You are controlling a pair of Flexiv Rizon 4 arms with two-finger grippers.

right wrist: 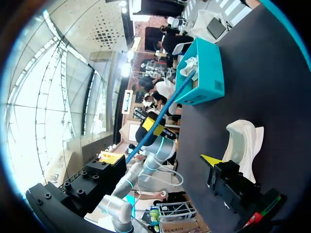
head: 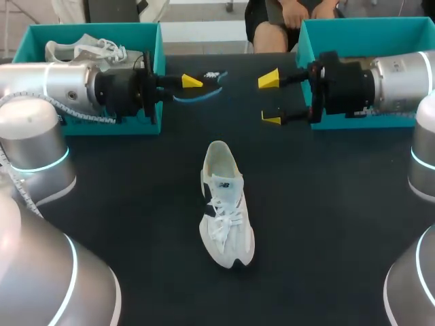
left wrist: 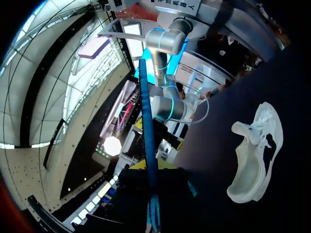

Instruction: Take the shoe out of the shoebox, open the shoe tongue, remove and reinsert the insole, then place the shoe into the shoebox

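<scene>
Insole out, pinched in the left gripper (head: 192,83); shoe (head: 225,206) on the worktop (head: 326,224), outside both boxes.
Left arm comes in from the far left. Its gripper is closed on the blue insole (head: 200,97), held edge-up above the worktop, just right of the left teal shoebox (head: 158,54); in the left wrist view the insole (left wrist: 146,145) runs straight out from the gripper. Right gripper (head: 270,99) is spread wide and holds nothing, facing the insole from the far right, in front of the right shoebox (head: 353,30). White shoe lies mid-worktop, nearer than both grippers, heel toward the far side, apart from both. A second pale shoe (head: 85,49) sits in the left shoebox.
</scene>
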